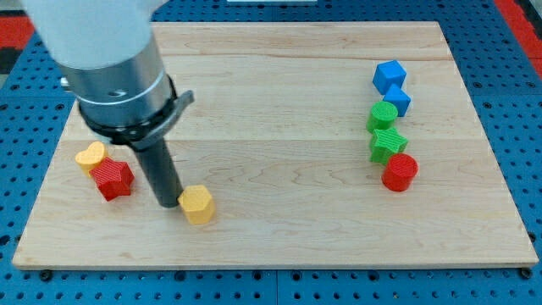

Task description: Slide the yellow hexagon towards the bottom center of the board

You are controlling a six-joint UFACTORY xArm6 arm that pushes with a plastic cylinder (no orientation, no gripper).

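The yellow hexagon [198,203] lies on the wooden board [279,127], left of the view's bottom centre. My tip [172,202] sits on the board just to the hexagon's left, touching or almost touching its side. The dark rod rises up and to the view's left into the grey arm body.
A red star-shaped block [113,178] and a yellow block [90,156] lie at the view's left, close to the rod. At the view's right stand two blue blocks [390,78] [397,101], a green cylinder [382,115], a green star [388,144] and a red cylinder [400,172].
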